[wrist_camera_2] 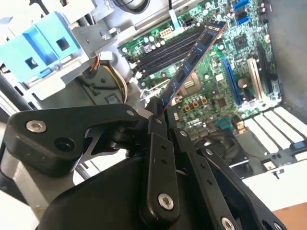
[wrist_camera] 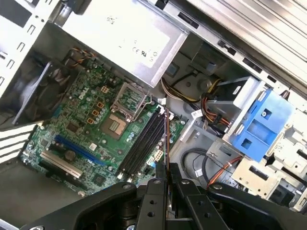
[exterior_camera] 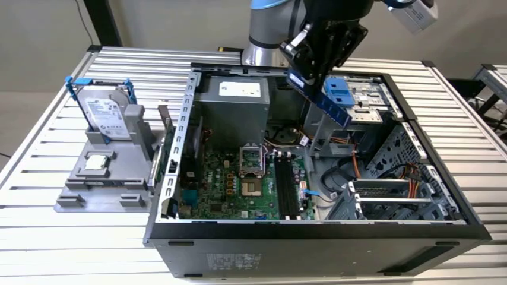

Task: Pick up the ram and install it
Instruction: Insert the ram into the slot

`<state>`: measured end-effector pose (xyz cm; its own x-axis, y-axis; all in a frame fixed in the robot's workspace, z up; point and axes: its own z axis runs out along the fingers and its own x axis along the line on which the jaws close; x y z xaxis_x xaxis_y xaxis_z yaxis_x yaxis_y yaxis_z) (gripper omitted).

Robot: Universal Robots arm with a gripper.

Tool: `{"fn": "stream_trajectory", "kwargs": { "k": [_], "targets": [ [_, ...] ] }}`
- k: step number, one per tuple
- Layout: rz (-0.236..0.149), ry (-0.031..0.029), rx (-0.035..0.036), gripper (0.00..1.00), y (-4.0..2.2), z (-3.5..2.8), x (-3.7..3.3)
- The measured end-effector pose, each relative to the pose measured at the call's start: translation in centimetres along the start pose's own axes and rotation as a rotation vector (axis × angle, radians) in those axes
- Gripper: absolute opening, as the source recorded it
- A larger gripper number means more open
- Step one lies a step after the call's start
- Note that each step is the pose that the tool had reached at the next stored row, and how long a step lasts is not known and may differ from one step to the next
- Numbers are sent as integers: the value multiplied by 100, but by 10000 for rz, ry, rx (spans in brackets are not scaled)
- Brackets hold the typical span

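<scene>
Ram (exterior_camera: pixel 319 98) sits clenched in the pincer (exterior_camera: pixel 296 70), long axis ten-to-four o'clock in the exterior view. Memory slots (exterior_camera: pixel 285 187) lie toward six o'clock, seemingly unaligned.

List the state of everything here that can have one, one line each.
ram, gripped by the tool, tilted, not seated.
tool, shut on the ram.
memory slots, all empty.
processor socket, cover up, no chip inside.
computer case, open, lying on its side.
hard drive, upright in the grey stand, outside the computer case.
</scene>
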<state>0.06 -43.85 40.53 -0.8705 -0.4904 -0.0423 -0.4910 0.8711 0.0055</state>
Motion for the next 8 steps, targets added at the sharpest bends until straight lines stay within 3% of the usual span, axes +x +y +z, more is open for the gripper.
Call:
{"fn": "stream_trajectory", "kwargs": {
  "k": [8],
  "targets": [
    [1218,-7,52,0,0,0,0]
  ]
}}
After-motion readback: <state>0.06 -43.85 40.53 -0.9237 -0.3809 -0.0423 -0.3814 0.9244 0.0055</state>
